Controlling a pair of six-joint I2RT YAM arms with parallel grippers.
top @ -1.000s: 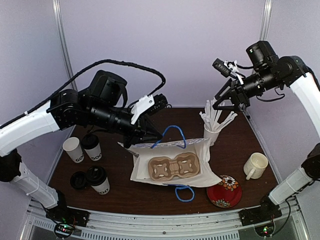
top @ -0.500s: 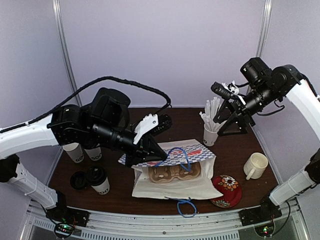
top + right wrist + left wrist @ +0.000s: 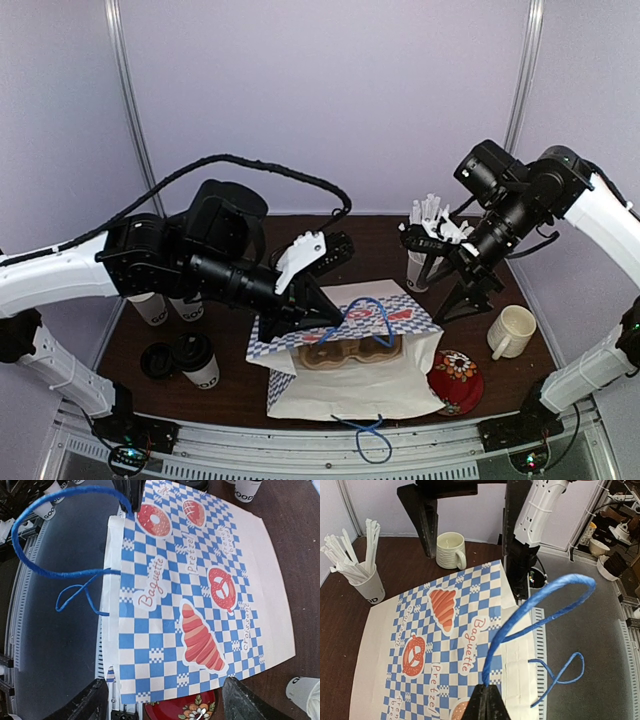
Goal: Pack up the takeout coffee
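Note:
The takeout coffee stands at the table's left: two white lettered cups (image 3: 150,306) partly hidden behind my left arm, and a black-lidded cup (image 3: 198,360) nearer the front. The blue-checked paper bag (image 3: 385,318) lies mid-table. Its mouth is lifted, and a brown cardboard cup carrier (image 3: 350,350) shows inside. My left gripper (image 3: 487,692) is shut on the bag's upper blue handle (image 3: 540,607) and holds it up. My right gripper (image 3: 165,707) hovers open above the bag's right part (image 3: 200,590), touching nothing.
A loose black lid (image 3: 157,360) lies by the lidded cup. A cup of white stirrer sticks (image 3: 420,250) stands behind the bag. A cream mug (image 3: 512,330) and a red flowered plate (image 3: 452,380) are at the right. The lower blue handle (image 3: 365,435) hangs over the front rail.
My left gripper has pulled the upper handle forward, so the bag's top side has risen over the carrier. The right arm has come down toward the bag, its jaws widening.

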